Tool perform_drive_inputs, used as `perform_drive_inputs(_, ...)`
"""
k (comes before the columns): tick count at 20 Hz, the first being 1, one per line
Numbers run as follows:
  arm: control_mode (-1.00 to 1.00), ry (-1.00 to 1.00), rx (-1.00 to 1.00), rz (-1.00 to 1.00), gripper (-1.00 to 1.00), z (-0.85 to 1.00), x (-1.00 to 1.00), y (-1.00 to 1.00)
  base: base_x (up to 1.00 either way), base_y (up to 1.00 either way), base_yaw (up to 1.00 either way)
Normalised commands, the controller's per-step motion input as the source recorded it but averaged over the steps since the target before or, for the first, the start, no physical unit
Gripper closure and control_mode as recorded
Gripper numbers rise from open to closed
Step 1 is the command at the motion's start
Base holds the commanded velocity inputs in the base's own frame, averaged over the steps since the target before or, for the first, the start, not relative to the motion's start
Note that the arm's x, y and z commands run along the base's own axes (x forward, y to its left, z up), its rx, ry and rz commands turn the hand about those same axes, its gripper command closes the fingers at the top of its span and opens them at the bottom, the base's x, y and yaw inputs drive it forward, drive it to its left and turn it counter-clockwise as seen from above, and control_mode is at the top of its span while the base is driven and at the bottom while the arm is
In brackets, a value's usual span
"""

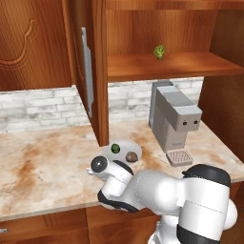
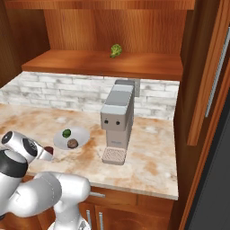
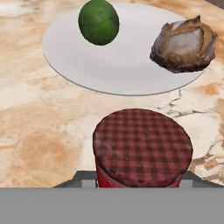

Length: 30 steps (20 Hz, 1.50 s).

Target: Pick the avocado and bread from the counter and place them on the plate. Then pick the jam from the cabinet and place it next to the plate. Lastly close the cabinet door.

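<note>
Plate (image 3: 118, 65): we see it lying flat on the counter (image 1: 43, 167), in front of the open cabinet and to the left of the grey coffee machine (image 1: 174, 121).
Avocado (image 3: 99, 22): it sits on the plate, on the left part in the hand view, dark green and round.
Bread (image 3: 183, 43): it is also on the plate, on the right side in the hand view, apart from the avocado and close to the rim.
Jam (image 3: 142, 148): we look down on its checked dark red lid; the jar is upright, just beside the plate on its near side, not touching it. We cannot tell if its bottom rests on the counter.
Gripper (image 3: 139, 180): it is low over the counter at the jam. The jar stands between the two sides of the hand, but the fingertips are hidden behind the lid, so we cannot tell if they pinch the jar or stand loose around it.
Cabinet (image 1: 162, 66): it is open, and on its wooden shelf we see a small yellow-green leafy item (image 1: 159, 51).
Cabinet door (image 1: 90, 71): it stands open, turned edge-on toward us, with the silver bar handle on its left face.
</note>
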Motion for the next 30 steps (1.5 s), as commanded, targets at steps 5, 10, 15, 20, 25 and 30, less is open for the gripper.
perform_drive_inputs(5, -1.00, 0.00, 0.00, 0.00, 1.00, -0.21, 0.00, 0.11, 0.00, 0.00, 0.00)
perform_drive_inputs(10, -1.00, 0.00, 0.00, 0.00, 1.00, -0.26, 0.00, 0.11, 0.00, 0.00, 0.00)
perform_drive_inputs(15, -1.00, 0.00, 0.00, 0.00, -1.00, -0.24, 0.00, 0.13, 0.00, 0.00, 0.00)
perform_drive_inputs(20, -1.00, 0.00, 0.00, 0.00, -1.00, -0.16, -0.07, 0.06, 0.00, 0.00, 0.00)
perform_drive_inputs(25, -1.00, 0.00, 0.00, 0.00, -1.00, -0.16, -0.27, 0.03, 0.00, 0.00, 0.00)
perform_drive_inputs(30, -1.00, 0.00, 0.00, 0.00, -1.00, -0.07, -0.42, 0.10, 0.00, 0.00, 0.00)
